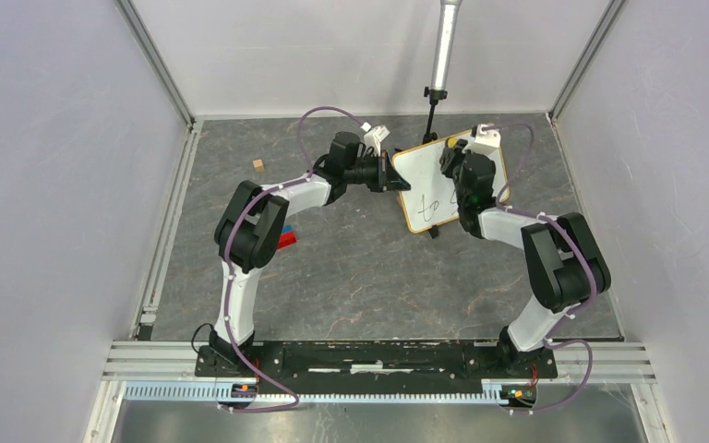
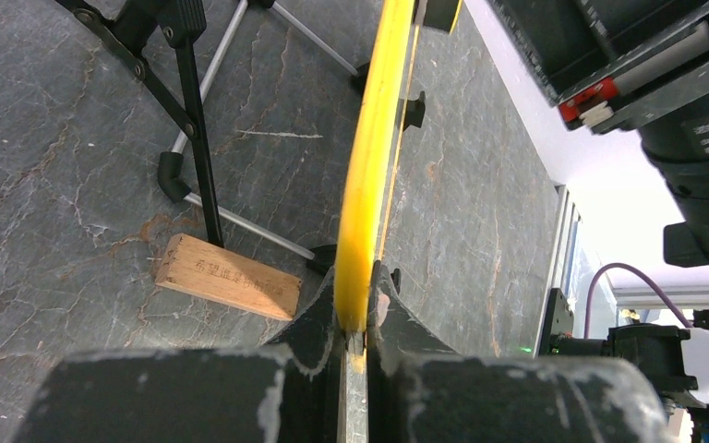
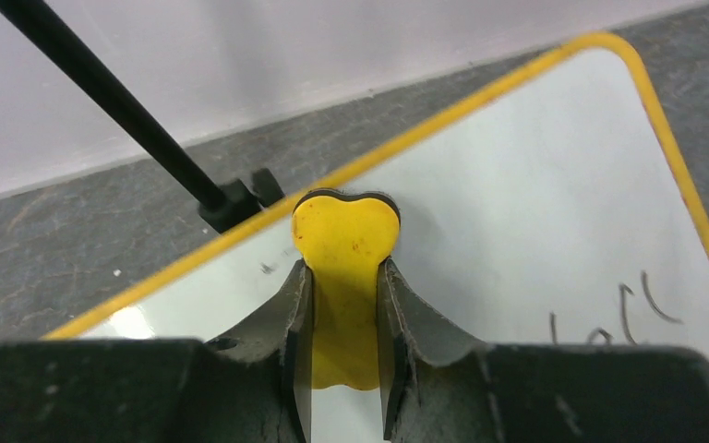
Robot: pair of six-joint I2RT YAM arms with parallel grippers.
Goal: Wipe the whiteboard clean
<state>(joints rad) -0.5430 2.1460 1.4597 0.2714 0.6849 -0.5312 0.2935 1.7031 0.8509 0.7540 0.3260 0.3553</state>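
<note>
The whiteboard [image 1: 425, 180] stands tilted at the back of the table, with dark handwriting [image 1: 438, 205] on its lower part. My left gripper [image 1: 395, 173] is shut on the board's left edge; in the left wrist view the yellow frame edge [image 2: 369, 166] runs up from between the closed gripper [image 2: 355, 314]. My right gripper [image 1: 457, 159] is shut on a yellow eraser [image 3: 346, 231], which is pressed against the white surface [image 3: 535, 185] near the board's top edge. Some pen strokes [image 3: 618, 318] show to the right of the right gripper [image 3: 344, 277].
A black tripod [image 1: 434, 106] holding a grey pole [image 1: 445, 46] stands just behind the board; its legs [image 2: 194, 111] show beside a wooden block [image 2: 228, 277]. A small wooden cube [image 1: 258, 164] and red and blue blocks [image 1: 286, 237] lie left. Walls enclose three sides.
</note>
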